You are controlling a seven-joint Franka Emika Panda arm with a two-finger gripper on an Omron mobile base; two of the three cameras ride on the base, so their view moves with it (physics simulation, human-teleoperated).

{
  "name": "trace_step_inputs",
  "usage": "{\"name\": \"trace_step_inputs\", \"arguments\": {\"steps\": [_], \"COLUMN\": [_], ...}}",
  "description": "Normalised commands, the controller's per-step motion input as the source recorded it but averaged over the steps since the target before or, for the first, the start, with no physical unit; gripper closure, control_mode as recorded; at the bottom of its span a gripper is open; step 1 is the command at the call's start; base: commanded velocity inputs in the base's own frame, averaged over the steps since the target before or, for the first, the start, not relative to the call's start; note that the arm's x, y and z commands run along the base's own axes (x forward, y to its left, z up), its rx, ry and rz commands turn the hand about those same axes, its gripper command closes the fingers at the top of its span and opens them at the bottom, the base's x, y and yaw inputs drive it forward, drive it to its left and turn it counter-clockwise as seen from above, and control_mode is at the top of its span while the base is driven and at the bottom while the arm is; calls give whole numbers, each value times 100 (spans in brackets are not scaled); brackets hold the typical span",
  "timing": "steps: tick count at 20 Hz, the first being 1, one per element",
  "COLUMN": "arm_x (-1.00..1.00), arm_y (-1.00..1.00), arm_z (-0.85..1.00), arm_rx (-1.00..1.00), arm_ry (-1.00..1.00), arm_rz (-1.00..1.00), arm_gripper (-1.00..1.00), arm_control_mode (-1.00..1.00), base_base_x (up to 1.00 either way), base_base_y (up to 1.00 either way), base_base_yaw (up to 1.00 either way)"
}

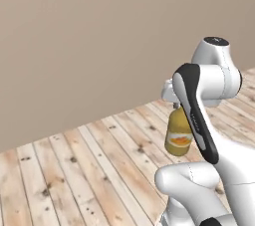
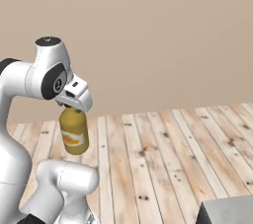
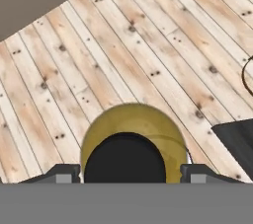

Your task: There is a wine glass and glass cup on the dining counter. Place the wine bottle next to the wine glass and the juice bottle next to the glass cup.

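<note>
Juice bottle [image 2: 74, 131] hangs upright under gripper [image 3: 126, 172], clear above plank floor [image 1: 89, 170]. Wall [image 2: 148, 35] behind floor. Grey block corner [image 2: 227, 211] low at right, well apart from bottle.

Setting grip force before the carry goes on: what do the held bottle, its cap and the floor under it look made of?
Juice bottle: clear, glossy glass or plastic, can't tell which; the yellow-orange liquid shows through, paper-like label. Its cap: dark, matte, probably plastic. Floor: pale wooden planks with knots and nail marks, matte. The gripper is closed on the bottle's neck.
</note>
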Motion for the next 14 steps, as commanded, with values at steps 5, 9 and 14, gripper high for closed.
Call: {"name": "trace_step_inputs", "arguments": {"steps": [5,9,14], "arm_x": [0,0,0], "arm_y": [0,0,0], "arm_z": [0,0,0], "arm_rx": [0,0,0], "arm_ry": [0,0,0], "arm_rz": [0,0,0], "arm_gripper": [100,100,100], "arm_control_mode": [100,100,100], "base_base_x": [64,59,61], "base_base_y": [21,21,21], "base_base_yaw": [-44,-49,-48]}}
